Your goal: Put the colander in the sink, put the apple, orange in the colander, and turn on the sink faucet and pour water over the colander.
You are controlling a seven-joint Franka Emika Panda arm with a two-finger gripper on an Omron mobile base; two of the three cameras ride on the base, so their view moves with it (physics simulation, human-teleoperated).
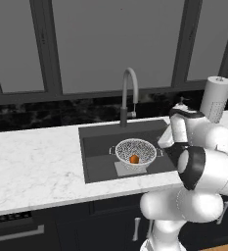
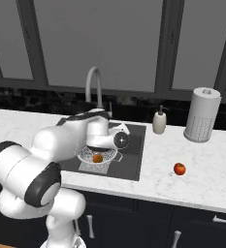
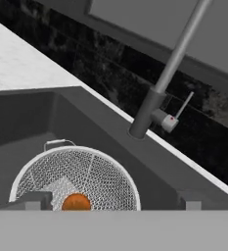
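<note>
One orange [image 1: 134, 159] lies in the colander [image 1: 135, 149]; apple [image 2: 179, 168] on counter [image 2: 201, 164].

In the hand view the colander [image 3: 74, 181] is cut off at 6 o'clock, as is the orange [image 3: 76, 202] inside it, and the sink faucet [image 3: 176, 56] runs out of frame at 12 o'clock. From the right base, the arm hides the colander's rim at 12 o'clock and part of the sink [image 2: 129, 164]. The fingers [image 3: 34, 201] barely show, so their spread cannot be judged.
</note>
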